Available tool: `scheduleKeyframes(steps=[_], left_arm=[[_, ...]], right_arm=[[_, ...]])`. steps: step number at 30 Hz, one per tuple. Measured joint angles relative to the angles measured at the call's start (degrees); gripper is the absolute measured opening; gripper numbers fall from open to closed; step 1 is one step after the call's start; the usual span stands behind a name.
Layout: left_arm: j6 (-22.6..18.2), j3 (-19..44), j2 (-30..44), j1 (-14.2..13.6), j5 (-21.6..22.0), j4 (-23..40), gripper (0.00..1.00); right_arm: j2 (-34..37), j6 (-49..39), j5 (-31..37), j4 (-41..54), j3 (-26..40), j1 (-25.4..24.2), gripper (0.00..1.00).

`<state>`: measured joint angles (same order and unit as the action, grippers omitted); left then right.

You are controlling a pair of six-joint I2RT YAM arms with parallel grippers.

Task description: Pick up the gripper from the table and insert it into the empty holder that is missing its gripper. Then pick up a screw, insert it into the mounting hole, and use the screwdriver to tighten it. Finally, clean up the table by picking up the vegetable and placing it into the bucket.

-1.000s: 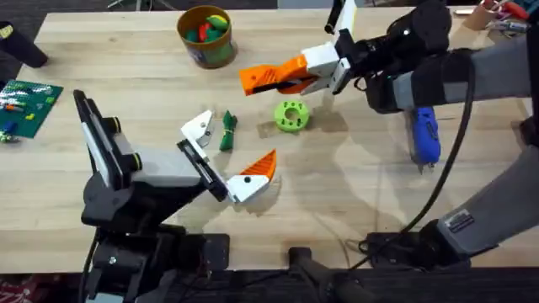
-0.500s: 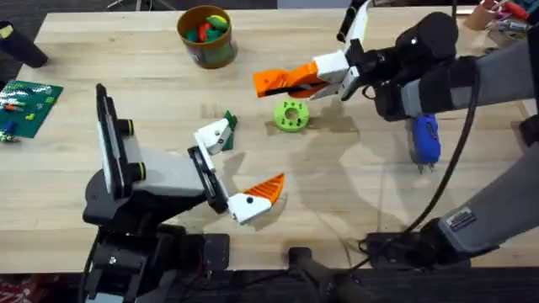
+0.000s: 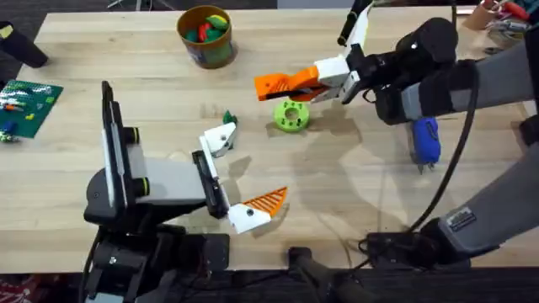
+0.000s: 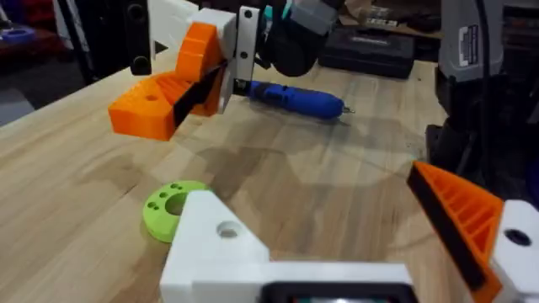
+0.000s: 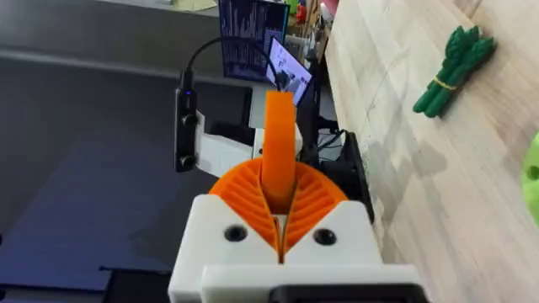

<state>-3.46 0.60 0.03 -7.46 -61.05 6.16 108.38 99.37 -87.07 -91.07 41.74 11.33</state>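
Right gripper clenches the gripper above lime ring (left gripper spread).

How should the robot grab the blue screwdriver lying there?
Grip the screwdriver by the middle of its thick blue body, coming down from above with the fingers across its width. It lies flat, and its metal bit looks too thin to hold well.

Light wooden table. On it: bucket at upper centre-left; green ring at centre; vegetable just left of the ring; screwdriver at right; green board at the left edge.
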Motion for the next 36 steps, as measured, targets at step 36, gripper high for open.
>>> scheduleKeyframes(steps=[36], left_arm=[[-0.5, 0.0, 0.0, 0.0, 0.0, 0.1, 0.983]], right_arm=[[-9.5, -12.6, 0.0, 5.1, -14.6, 6.8, 0.020]])
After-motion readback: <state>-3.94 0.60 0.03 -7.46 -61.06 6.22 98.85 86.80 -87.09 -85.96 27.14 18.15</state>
